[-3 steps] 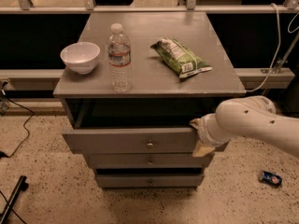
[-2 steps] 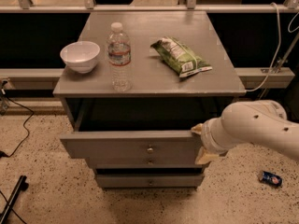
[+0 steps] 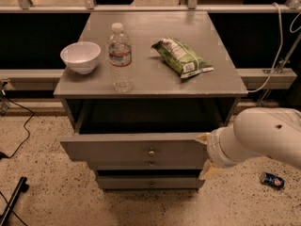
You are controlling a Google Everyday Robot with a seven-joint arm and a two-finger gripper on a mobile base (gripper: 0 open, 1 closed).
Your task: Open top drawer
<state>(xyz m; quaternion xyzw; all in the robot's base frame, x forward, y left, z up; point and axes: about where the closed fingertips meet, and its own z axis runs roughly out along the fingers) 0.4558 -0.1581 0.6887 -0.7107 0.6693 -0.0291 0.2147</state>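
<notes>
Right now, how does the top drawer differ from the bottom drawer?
The top drawer stands pulled out, its dark inside showing; the bottom drawer sits further back beneath it. The top drawer's front is wider and taller than the bottom drawer's. The end effector is at the right end of the top drawer's front; nothing is at the bottom drawer. Both are grey, each with a small knob at the centre.

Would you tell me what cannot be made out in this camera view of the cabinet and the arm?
- Inside the top drawer, camera view: deep shadow hides any contents.
- The gripper, at the drawer front's right end: the arm covers where it touches.
- The blue thing on the floor: too small to identify.
- The arm's far end: cut off by the right edge.
</notes>
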